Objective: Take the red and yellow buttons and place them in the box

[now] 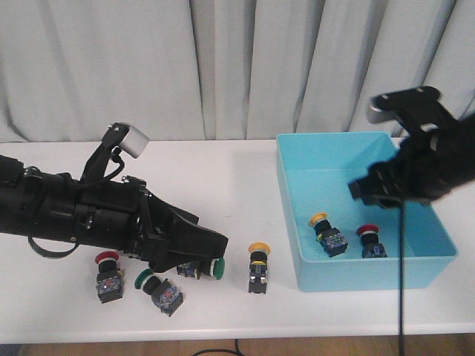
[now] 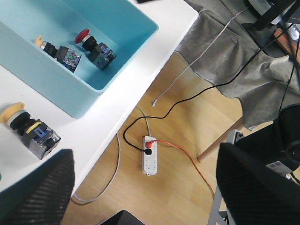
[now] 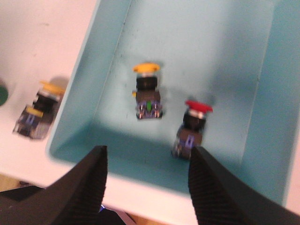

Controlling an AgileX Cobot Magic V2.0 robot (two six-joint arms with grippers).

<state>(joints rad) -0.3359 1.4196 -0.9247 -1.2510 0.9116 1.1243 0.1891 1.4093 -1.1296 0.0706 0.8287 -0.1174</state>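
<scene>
Inside the box (image 1: 293, 193) lie a yellow button (image 1: 329, 234) and a red button (image 1: 369, 241).

The box (image 1: 434, 263) is showing plain turquoise, holding one yellow-capped button (image 1: 326, 233) and one red-capped button (image 1: 369, 241), both on black bodies. On the white desk (image 1: 223, 178) another yellow-capped button (image 1: 258, 267) and a second red-capped button (image 1: 107, 274) are sitting among green-capped switches (image 1: 158, 288). Both arms are showing black, with textured black fingers (image 3: 89, 183). Pale grey curtains (image 1: 223, 67) are hanging behind.
</scene>
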